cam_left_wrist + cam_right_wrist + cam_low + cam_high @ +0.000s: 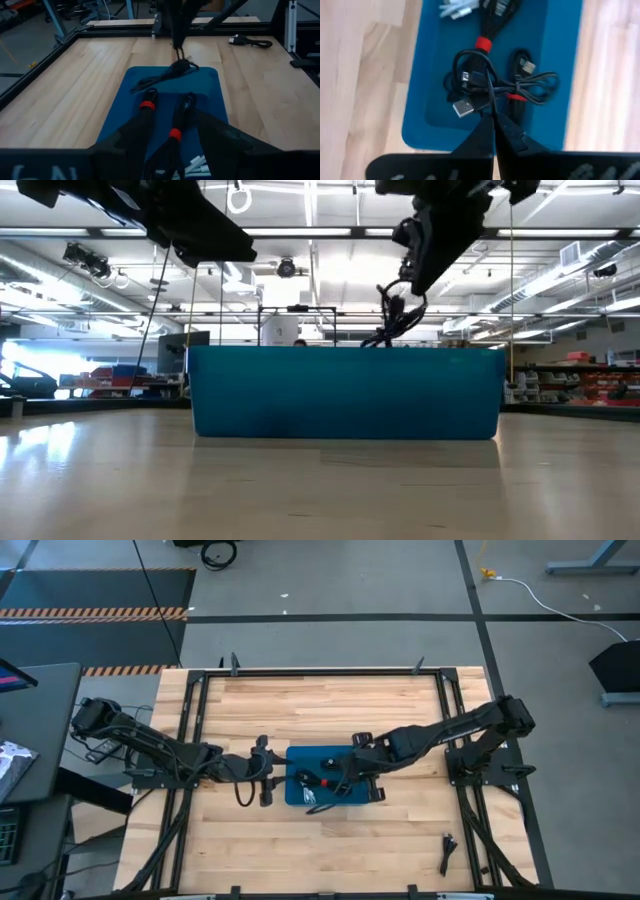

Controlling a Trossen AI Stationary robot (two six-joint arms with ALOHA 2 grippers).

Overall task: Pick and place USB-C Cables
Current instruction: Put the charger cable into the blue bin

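The right gripper (494,119) hangs above the blue tray (560,60), its jaws clenched on a thin black cable (490,82) that dangles over the tray (two bundles with red ties (147,105) lie inside). The left gripper (266,772) waits just beside the tray's edge; its jaws are partly open.
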